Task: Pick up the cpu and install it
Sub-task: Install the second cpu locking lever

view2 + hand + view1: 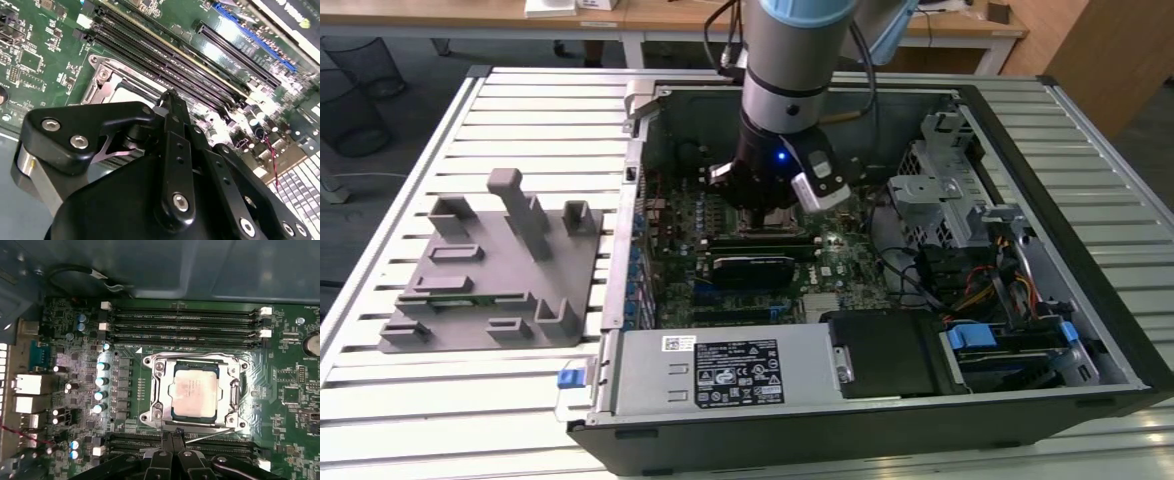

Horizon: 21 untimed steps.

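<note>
The cpu (pixel 195 392), a small square chip with a pale metal top, lies flat inside the motherboard's socket frame (pixel 157 390) in the first wrist view. My gripper (pixel 172 439) is shut, its black fingertips pressed together with nothing between them. The tips hang just beyond one edge of the socket, close to the thin wire lever (pixel 212 434). The second wrist view has the shut gripper (pixel 170 100) in front of the socket, where part of the cpu (pixel 131 95) shows. In the exterior view my gripper (pixel 767 208) reaches down into the open computer case over the board.
Memory slots (pixel 185 320) run along both sides of the socket. A black ribbed module (pixel 747 265) lies on the near side of the gripper, a labelled silver box (pixel 720 370) at the case front, drive cages and cables (pixel 961 240) on the exterior view's right. A grey fixture (pixel 494 280) stands outside the case.
</note>
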Each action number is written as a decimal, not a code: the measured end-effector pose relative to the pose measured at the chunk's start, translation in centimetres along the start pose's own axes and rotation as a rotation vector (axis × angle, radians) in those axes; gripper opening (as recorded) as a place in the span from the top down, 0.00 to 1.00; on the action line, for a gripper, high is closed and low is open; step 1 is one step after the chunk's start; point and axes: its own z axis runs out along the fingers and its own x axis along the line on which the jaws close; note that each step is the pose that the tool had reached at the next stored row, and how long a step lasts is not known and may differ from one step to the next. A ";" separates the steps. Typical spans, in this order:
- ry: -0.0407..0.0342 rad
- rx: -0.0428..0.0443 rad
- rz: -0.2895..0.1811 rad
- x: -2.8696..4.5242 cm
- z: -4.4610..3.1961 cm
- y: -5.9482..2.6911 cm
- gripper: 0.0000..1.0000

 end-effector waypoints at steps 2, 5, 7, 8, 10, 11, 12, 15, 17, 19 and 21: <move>-0.0001 -0.0038 -0.001 -0.01 0.30 -0.03 0.89; -0.0005 -0.0235 -0.003 -0.02 0.52 -0.13 0.89; -0.0012 -0.0365 -0.004 -0.02 0.53 -0.30 0.89; -0.0011 -0.0367 -0.004 -0.01 0.52 -0.36 0.89; -0.0010 -0.0367 -0.004 -0.01 0.51 -0.50 0.89; -0.0010 -0.0367 -0.004 0.00 0.51 -0.58 0.89; -0.0011 -0.0367 -0.004 0.03 0.51 -0.67 0.89; -0.0011 -0.0370 -0.004 0.24 0.51 -0.92 0.89; -0.0010 -0.0381 -0.005 0.42 0.53 -1.01 0.89; -0.0011 -0.0402 -0.007 0.60 0.65 -1.04 0.89; -0.0009 -0.0429 -0.009 0.68 0.90 -1.06 0.89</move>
